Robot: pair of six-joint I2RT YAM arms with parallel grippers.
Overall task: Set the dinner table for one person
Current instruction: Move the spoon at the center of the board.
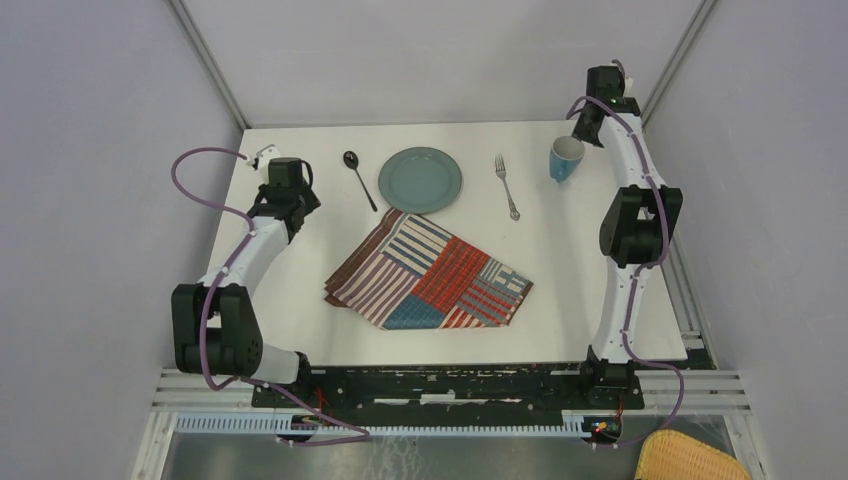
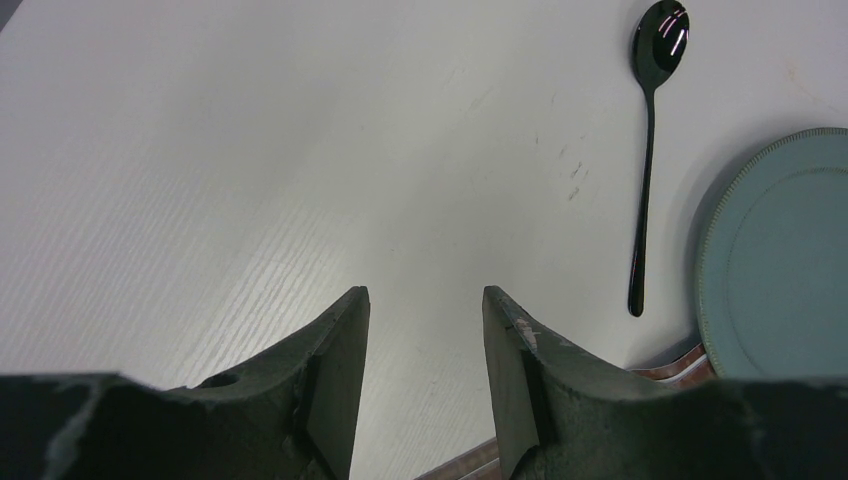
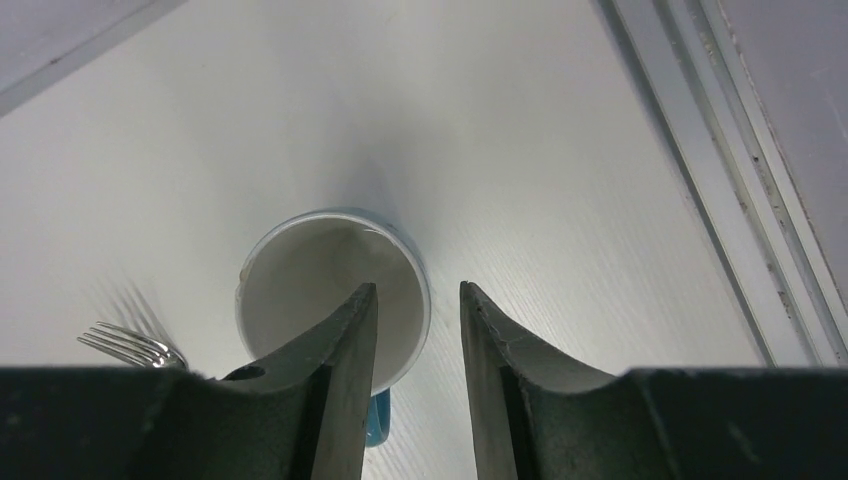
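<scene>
On the white dinner table (image 1: 600,260) a teal plate (image 1: 420,180) lies at the far middle. A black spoon (image 1: 358,178) is to its left and a silver fork (image 1: 507,187) to its right. A blue cup (image 1: 566,158) with a white inside stands upright at the far right. My right gripper (image 3: 418,287) hovers open over the cup (image 3: 320,270). One finger is above the cup's mouth and the other outside its rim, with nothing gripped. Left of the spoon (image 2: 650,150), my left gripper (image 2: 425,292) hangs open over bare table.
A striped patchwork placemat (image 1: 430,272) lies skewed in the middle, its far corner reaching the plate (image 2: 790,260). A metal rail (image 3: 720,150) runs along the table's right edge. The fork's tines (image 3: 130,345) are left of the cup. A wicker basket (image 1: 690,455) sits beyond the near right corner.
</scene>
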